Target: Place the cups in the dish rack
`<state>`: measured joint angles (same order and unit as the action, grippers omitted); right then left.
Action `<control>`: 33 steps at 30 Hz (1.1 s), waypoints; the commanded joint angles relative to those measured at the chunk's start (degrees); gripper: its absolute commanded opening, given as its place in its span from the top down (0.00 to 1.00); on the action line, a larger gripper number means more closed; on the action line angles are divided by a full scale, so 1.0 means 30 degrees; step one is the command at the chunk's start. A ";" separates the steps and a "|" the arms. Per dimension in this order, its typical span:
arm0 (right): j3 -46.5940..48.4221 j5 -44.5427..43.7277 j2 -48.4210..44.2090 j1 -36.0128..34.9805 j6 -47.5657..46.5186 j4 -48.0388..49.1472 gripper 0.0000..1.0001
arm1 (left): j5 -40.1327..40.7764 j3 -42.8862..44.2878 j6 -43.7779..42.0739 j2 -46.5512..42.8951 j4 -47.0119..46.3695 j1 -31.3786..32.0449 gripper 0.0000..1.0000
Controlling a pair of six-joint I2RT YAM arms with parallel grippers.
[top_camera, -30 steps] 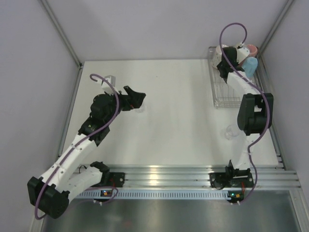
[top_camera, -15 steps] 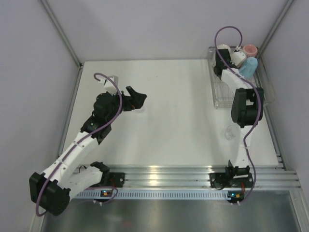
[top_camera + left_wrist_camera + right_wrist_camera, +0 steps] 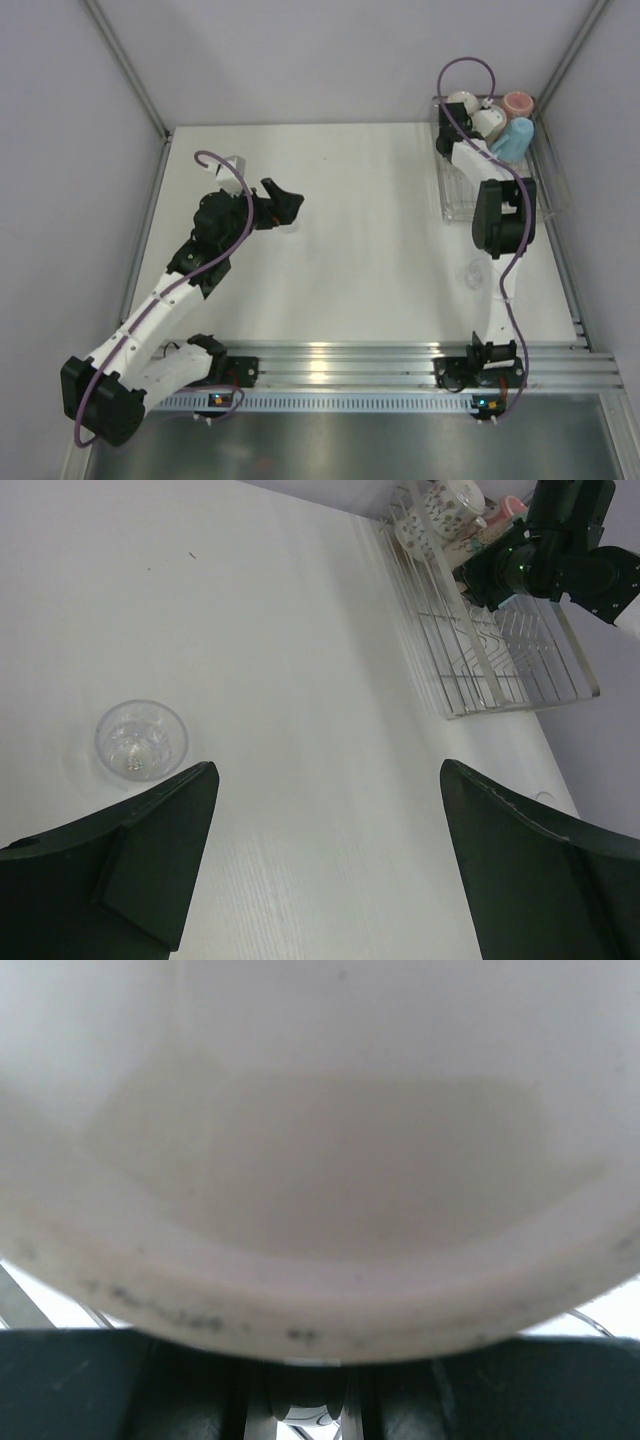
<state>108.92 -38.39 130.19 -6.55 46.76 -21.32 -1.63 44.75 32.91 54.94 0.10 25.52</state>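
The white table [image 3: 370,260] is filling the middle of the top view. The dish rack [image 3: 462,200] is sitting at upper right. The left gripper [image 3: 283,205] is hovering left of centre, jaws spread wide. The right gripper [image 3: 447,140] is reaching into the rack's upper left part, with a pale mug wall filling its wrist view; I cannot tell whether it is gripping. Four mugs are crowding the rack's top end: a light blue mug [image 3: 513,138], a pinkish-red mug [image 3: 518,102], a corner patterned mug [image 3: 460,100] and a middle patterned mug [image 3: 487,121]. A clear glass [image 3: 141,740] is standing beside the left gripper.

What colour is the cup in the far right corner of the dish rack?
The cup is pinkish-red; it shows best in the top external view.
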 commanded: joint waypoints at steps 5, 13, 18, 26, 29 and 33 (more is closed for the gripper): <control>0.1954 -0.1001 -0.0126 -0.0367 0.0408 0.2419 0.93 | 0.0016 0.0112 -0.0305 -0.0090 -0.0707 -0.0068 0.02; 0.2715 -0.0768 0.0343 -0.0337 0.0496 0.2039 0.79 | 0.0074 0.0083 -0.0304 -0.0324 -0.0678 -0.0068 0.02; 0.2745 -0.0650 0.0344 -0.0308 0.0467 0.1980 0.75 | 0.0103 0.0024 -0.0304 -0.0383 -0.0678 -0.0097 0.02; 0.2686 -0.0738 0.0080 -0.0250 0.0262 0.1834 0.73 | 0.0161 0.0024 -0.0305 -0.0412 -0.0707 -0.0068 0.02; 0.2657 -0.0738 -0.0008 -0.0279 0.0145 0.1775 0.72 | 0.0162 0.0024 -0.0275 -0.0383 -0.0707 -0.0068 0.02; 0.2628 -0.0533 -0.0096 -0.0337 -0.0001 0.1601 0.73 | 0.0133 0.0024 -0.0304 -0.0382 -0.0707 -0.0069 0.02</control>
<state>112.97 -39.94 132.20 -6.50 47.57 -22.13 -1.61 44.75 32.82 54.89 0.10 25.52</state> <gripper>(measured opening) 0.278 0.982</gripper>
